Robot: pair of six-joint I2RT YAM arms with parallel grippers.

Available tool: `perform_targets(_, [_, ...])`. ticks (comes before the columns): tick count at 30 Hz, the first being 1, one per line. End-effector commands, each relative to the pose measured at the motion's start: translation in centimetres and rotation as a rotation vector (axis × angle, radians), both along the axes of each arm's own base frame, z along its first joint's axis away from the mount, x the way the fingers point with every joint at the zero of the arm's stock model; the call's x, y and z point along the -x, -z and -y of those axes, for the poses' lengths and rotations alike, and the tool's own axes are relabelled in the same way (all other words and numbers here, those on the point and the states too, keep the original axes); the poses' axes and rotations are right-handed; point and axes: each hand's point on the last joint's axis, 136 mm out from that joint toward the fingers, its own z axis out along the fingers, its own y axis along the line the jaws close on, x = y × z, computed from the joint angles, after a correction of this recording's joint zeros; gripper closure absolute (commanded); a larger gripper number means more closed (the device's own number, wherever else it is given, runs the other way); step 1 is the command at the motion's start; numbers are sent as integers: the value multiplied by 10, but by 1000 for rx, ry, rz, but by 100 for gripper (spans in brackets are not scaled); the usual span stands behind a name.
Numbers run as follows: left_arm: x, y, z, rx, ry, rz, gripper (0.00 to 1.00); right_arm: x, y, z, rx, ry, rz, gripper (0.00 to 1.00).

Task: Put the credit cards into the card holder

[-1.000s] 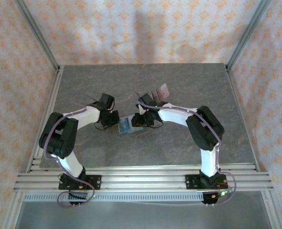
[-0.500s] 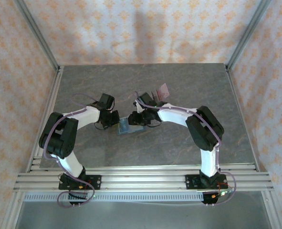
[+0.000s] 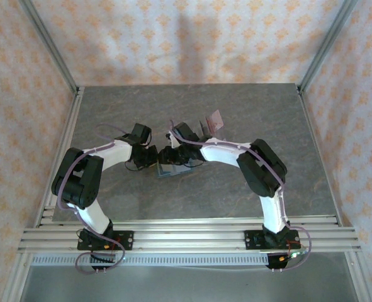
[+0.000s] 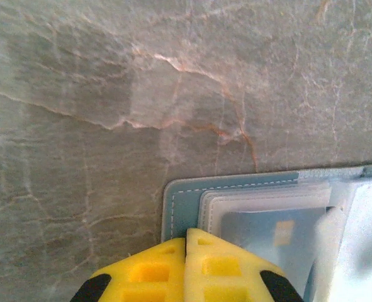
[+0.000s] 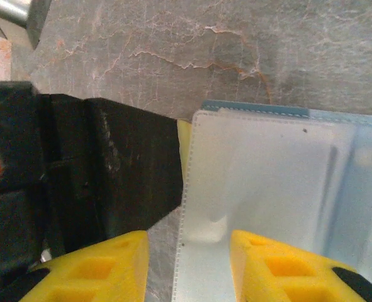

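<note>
left fingers closed at card holder edge, right fingers part open over its clear pocket

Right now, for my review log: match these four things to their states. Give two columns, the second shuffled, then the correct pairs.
1 left claw
2 right claw
3 card holder
4 pink card

A open
B unfolded flat on the table
C propped up at a tilt, farther back
D shut

Pairs: 1-D, 2-A, 3-B, 4-C
</note>
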Motion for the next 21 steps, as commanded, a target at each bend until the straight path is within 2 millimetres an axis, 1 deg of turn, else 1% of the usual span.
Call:
perform_targets(1, [5, 4, 5, 11, -6, -48, 100, 3, 0, -16, -50, -12, -14, 60])
perform_targets(7, [11, 2, -9, -15, -47, -60, 94, 4, 0, -22, -83, -15, -32, 59])
perform_targets(10, [14, 0, -12, -13, -55, -60, 89, 4, 2, -24, -87, -25, -44, 58])
perform_targets(13, [17, -5, -16, -17, -65, -56, 83, 4, 8, -24, -76, -22, -55, 58])
perform_targets(16, [21, -11, -23, -36, -79, -58, 80, 4, 10, -23, -81, -14, -59, 58])
perform_targets(19, [22, -16, -25, -22, -87, -47, 76, 5, 6, -24, -93, -22, -59, 57])
perform_targets(21, [22, -20, -22, 10, -85, -35, 73, 5, 2, -26, -103, -27, -56, 57])
